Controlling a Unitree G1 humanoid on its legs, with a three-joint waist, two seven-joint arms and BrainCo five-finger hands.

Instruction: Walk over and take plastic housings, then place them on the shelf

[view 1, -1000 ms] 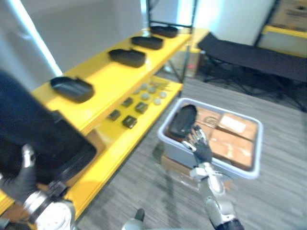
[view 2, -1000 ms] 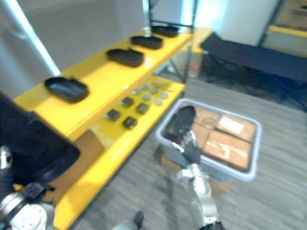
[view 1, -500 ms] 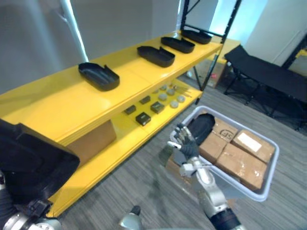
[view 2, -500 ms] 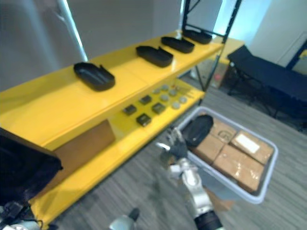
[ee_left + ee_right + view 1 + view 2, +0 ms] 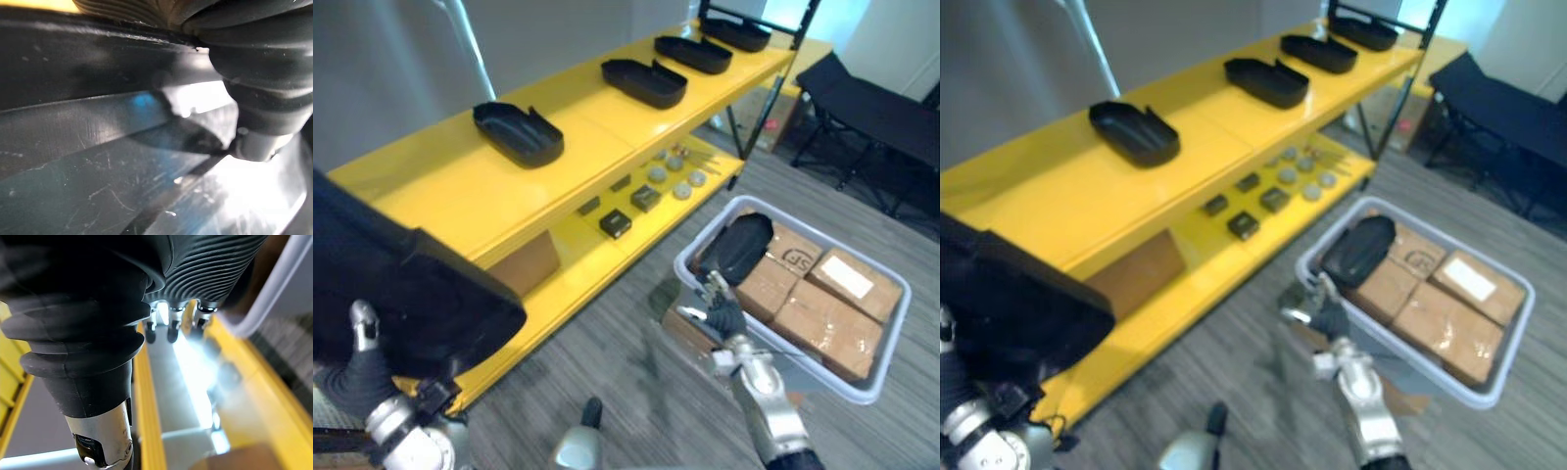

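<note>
Left side first: my left hand (image 5: 354,372) is low and close to me, carrying a big black housing (image 5: 406,294) whose broad shell rises above the wrist and leans out over the near end of the yellow shelf (image 5: 460,186). In the wrist view, scuffed dark plastic sits right against the hand, but the shell covers the grasp, so I cannot tell how that hand is set on it. The hand rides low, I'd say, with the shelf's front edge still to clear on the way in.

Now the right: my right hand (image 5: 724,311) hangs empty, fingers (image 5: 713,289) loose and spread, tips up. Just past those fingertips is the near rim of the grey bin (image 5: 898,323), and inside it a second housing (image 5: 736,247) leans on the cardboard boxes (image 5: 803,313). Fingers and rim look close, though not touching.

Beyond the carried shell, the top level has a row of housings (image 5: 519,134) set open side up and spaced well apart. The bare stretch nearest my left hand looks like the natural slot for this one. Small parts (image 5: 615,223) lie on the lower level, under that row.

My read: one housing is in hand and about to be set down, one is waiting in the bin. The risk is clipping the shelf edge with such a wide shell.
</note>
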